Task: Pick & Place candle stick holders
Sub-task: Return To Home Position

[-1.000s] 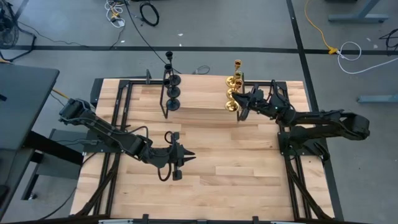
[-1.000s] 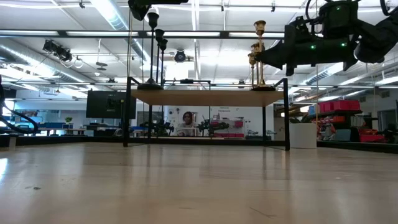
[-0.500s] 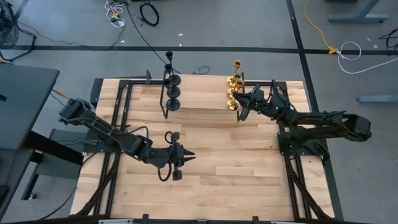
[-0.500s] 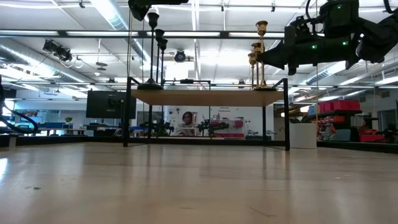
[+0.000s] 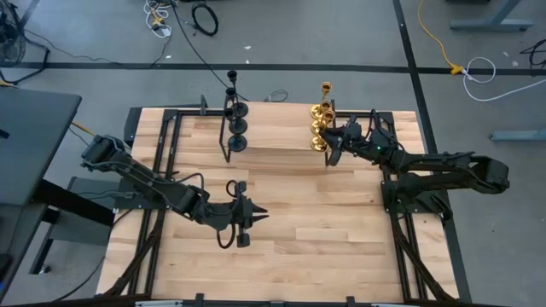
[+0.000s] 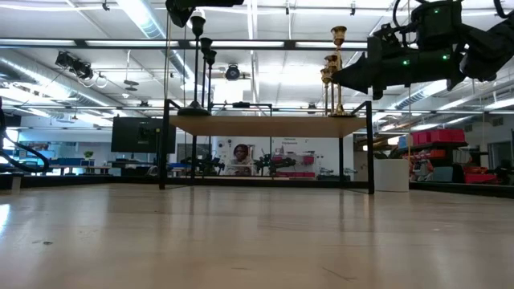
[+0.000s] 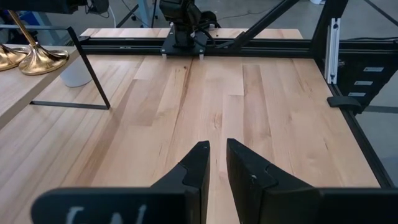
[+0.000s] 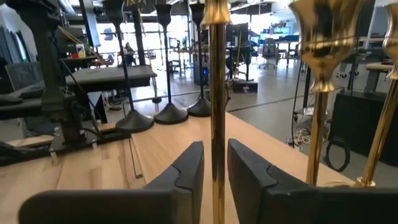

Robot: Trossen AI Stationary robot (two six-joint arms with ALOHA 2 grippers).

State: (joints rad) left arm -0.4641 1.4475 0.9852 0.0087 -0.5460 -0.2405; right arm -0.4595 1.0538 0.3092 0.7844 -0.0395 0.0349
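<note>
Gold metal fills the gap of the right gripper (image 8: 215, 148). Its two fingers stand a little apart on either side of the stem of the nearest gold candle stick holder (image 8: 217, 74), with a sliver of space each side, so it looks let go rather than clamped. Over the last second almost nothing has moved: the gripper has edged back slightly and the holder has stayed upright. I take that to mean the placing is finished and the retreat has barely begun. The three gold candle stick holders (image 5: 319, 128) stand in a line at the right end of the shelf (image 5: 273, 141), upper centre of the high view. The three black candle stick holders (image 5: 236, 122) line its left end. The right arm reaches in from the right edge, stretched toward the shelf. The left gripper (image 7: 217, 144), fingers a narrow gap apart and empty, waits over the table (image 5: 341, 247) left of centre.
</note>
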